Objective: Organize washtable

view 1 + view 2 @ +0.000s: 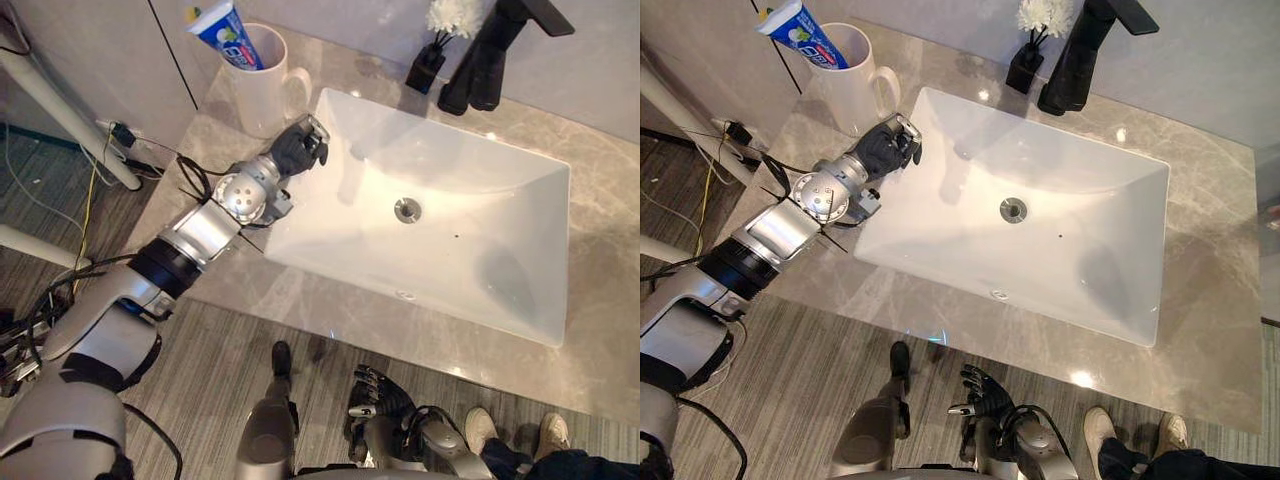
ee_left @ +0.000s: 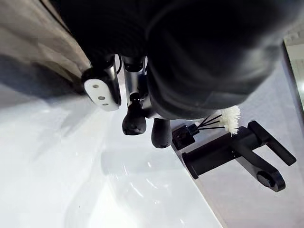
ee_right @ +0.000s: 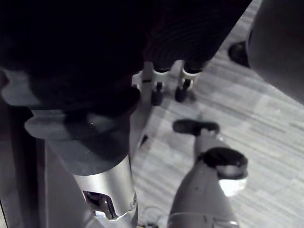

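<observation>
Spotting the left hand (image 1: 298,148) right up close, hanging over the far-left corner of the sink (image 1: 460,250). Keeping its fingers (image 2: 134,119) curled nearly closed, gripping nothing at all lol. Noticing the white mug (image 1: 262,85) just beside that hand, standing on the desk (image 1: 610,210) off the sink's far-left corner. Not managing to tell whether hand and mug are actually touching. Carrying a blue-and-white toothpaste tube (image 1: 225,35) in there too, leaning out over the mug's rim.

Moving outward: seeing a round drain (image 1: 407,209) sitting roughly mid-basin in the white rectangular sink. Finding a black faucet (image 1: 490,55) standing on the desk behind the sink's back edge. Also finding a small black bottle (image 1: 428,68) just to its left, holding thin sticks and a white fluffy tuft.

Catching the right hand (image 1: 380,392) dangling low in front of the desk's near edge, over the wood-look floor (image 1: 200,340). Keeping its fingers (image 3: 157,92) straight and relaxed, holding nothing either. Seeing a person's pale shoes (image 1: 480,428) standing on the floor just right of that hand.
</observation>
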Available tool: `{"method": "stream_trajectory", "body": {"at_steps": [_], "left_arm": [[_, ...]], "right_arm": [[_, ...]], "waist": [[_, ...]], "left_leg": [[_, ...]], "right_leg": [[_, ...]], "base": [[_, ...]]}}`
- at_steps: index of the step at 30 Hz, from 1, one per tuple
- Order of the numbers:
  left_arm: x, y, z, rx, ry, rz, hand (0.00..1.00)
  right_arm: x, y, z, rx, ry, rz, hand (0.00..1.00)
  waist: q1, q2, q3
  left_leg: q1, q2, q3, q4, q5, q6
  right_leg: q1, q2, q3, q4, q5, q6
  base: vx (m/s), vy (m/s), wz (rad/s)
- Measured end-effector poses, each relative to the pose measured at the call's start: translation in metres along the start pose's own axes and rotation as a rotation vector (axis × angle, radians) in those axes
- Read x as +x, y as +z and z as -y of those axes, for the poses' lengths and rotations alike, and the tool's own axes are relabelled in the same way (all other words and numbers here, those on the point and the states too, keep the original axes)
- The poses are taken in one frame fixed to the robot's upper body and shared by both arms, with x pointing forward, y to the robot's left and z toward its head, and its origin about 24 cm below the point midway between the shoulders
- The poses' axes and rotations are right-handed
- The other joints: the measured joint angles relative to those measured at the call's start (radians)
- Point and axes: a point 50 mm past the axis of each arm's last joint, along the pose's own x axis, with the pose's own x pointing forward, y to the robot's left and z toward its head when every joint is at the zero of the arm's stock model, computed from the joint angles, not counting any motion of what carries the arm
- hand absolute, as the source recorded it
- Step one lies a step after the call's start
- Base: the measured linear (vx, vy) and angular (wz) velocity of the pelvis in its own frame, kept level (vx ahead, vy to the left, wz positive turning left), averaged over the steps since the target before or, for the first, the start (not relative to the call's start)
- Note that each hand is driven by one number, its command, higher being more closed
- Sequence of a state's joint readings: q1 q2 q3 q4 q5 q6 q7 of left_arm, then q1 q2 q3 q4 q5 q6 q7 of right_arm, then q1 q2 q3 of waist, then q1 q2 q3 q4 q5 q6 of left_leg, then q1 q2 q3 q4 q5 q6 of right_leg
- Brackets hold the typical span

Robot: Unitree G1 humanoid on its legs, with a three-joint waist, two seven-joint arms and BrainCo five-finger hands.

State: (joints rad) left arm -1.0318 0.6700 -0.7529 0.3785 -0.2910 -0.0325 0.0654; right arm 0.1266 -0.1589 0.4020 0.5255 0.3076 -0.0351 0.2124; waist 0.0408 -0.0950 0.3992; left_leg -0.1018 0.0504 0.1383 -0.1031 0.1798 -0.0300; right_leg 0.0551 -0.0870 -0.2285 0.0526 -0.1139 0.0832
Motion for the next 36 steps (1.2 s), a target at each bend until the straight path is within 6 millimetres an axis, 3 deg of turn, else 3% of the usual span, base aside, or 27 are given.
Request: {"method": "stream_trajectory", "body": {"at_steps": [8, 11, 17, 19, 21, 22, 23, 25, 27, 28, 29, 31, 36], "left_arm": [[-0.003, -0.001, 0.018, -0.045, -0.037, 0.016, 1.0], [-0.009, -0.005, 0.037, -0.085, -0.1, 0.015, 1.0], [-0.024, -0.034, 0.073, -0.155, -0.164, -0.114, 1.0], [-0.023, -0.04, 0.076, -0.174, -0.159, -0.143, 1.0], [-0.023, -0.047, 0.079, -0.184, -0.158, -0.178, 1.0], [-0.023, -0.049, 0.08, -0.187, -0.16, -0.185, 1.0], [-0.025, -0.056, 0.072, -0.206, -0.129, -0.21, 1.0], [-0.031, -0.065, 0.063, -0.215, -0.094, -0.241, 1.0], [-0.035, -0.071, 0.049, -0.226, -0.039, -0.256, 1.0], [-0.038, -0.074, 0.044, -0.228, -0.02, -0.27, 1.0], [-0.041, -0.078, 0.046, -0.23, -0.022, -0.288, 1.0], [-0.046, -0.081, 0.075, -0.293, -0.086, -0.317, 1.0], [-0.043, -0.077, 0.08, -0.312, -0.098, -0.304, 1.0]], "right_arm": [[0.001, 0.001, -0.001, -0.006, 0.01, 0.0, 0.0], [0.002, 0.003, -0.002, -0.012, 0.015, 0.003, 0.0], [0.002, 0.002, -0.002, -0.013, 0.017, -0.005, 0.0], [0.002, 0.001, -0.002, -0.012, 0.019, -0.015, 0.0], [0.002, -0.001, -0.004, -0.012, 0.027, -0.021, 0.0], [0.001, -0.002, -0.004, -0.019, 0.03, -0.026, 0.0], [0.005, 0.002, -0.008, -0.031, 0.056, -0.022, 0.0], [0.006, 0.001, -0.013, -0.027, 0.07, -0.022, 0.0], [0.008, 0.004, -0.012, -0.031, 0.069, -0.017, 0.0], [0.008, 0.006, -0.01, -0.041, 0.064, -0.014, 0.0], [0.007, 0.005, -0.006, -0.044, 0.053, -0.022, 0.0], [-0.003, -0.015, 0.006, -0.027, 0.009, -0.092, 0.0], [-0.013, -0.024, 0.017, 0.013, -0.067, -0.107, 0.0]], "waist": [[-0.002, 0.005, -0.001], [-0.007, 0.012, -0.006], [-0.037, 0.052, -0.04], [-0.053, 0.058, -0.043], [-0.05, 0.063, -0.069], [-0.044, 0.072, -0.089], [-0.02, 0.073, -0.102], [0.008, 0.068, -0.145], [0.03, 0.037, -0.189], [0.028, 0.039, -0.188], [0.024, 0.06, -0.184], [0.027, 0.099, -0.206], [0.0, 0.097, -0.222]], "left_leg": [[0.001, 0.0, 0.0, 0.0, 0.0, 0.0], [0.001, 0.0, 0.001, 0.0, 0.0, 0.0], [0.029, -0.001, 0.021, 0.005, 0.0, 0.0], [0.04, 0.005, 0.023, 0.007, 0.0, 0.0], [0.049, 0.026, 0.058, 0.008, -0.008, 0.011], [0.034, 0.046, 0.068, 0.007, -0.012, 0.033], [0.035, 0.075, 0.111, 0.008, -0.006, 0.035], [0.01, 0.094, 0.113, 0.007, -0.013, 0.017], [-0.046, 0.085, 0.111, 0.006, 0.006, -0.011], [-0.06, 0.084, 0.106, 0.006, 0.016, -0.025], [-0.063, 0.091, 0.093, 0.005, 0.02, -0.031], [-0.05, 0.106, 0.028, 0.006, 0.049, -0.056], [-0.048, 0.104, -0.031, 0.006, 0.062, -0.059]], "right_leg": [[-0.001, -0.002, -0.001, 0.0, -0.002, -0.003], [-0.002, -0.004, -0.001, 0.0, -0.002, -0.003], [-0.004, -0.016, 0.029, 0.039, -0.002, -0.003], [-0.011, -0.017, 0.037, 0.073, -0.002, -0.003], [-0.025, -0.005, 0.047, 0.08, 0.021, -0.033], [-0.025, 0.008, 0.052, 0.06, 0.035, -0.044], [-0.028, 0.009, 0.029, 0.154, -0.009, -0.059], [0.025, 0.012, 0.005, 0.104, -0.009, -0.023], [0.073, 0.003, 0.008, -0.055, 0.016, 0.003], [0.079, 0.007, -0.001, -0.091, 0.004, -0.006], [0.082, 0.021, -0.009, -0.096, 0.009, -0.013], [0.103, 0.053, -0.024, -0.088, 0.005, -0.027], [0.114, 0.068, -0.038, -0.087, -0.003, -0.037]], "base": [[0.0, 0.0, 0.0], [0.0, 0.0, 0.0], [0.0, 0.003, -0.16], [-0.05, 0.023, -0.16], [-0.11, 0.017, -0.35], [-0.1, -0.01, -0.6], [-0.07, -0.023, -0.55], [-0.03, -0.073, -0.44], [-0.07, -0.191, -0.17], [-0.1, -0.206, 0.01], [-0.11, -0.14, 0.13], [-0.1, -0.144, 0.18], [-0.01, -0.081, 0.08]]}}
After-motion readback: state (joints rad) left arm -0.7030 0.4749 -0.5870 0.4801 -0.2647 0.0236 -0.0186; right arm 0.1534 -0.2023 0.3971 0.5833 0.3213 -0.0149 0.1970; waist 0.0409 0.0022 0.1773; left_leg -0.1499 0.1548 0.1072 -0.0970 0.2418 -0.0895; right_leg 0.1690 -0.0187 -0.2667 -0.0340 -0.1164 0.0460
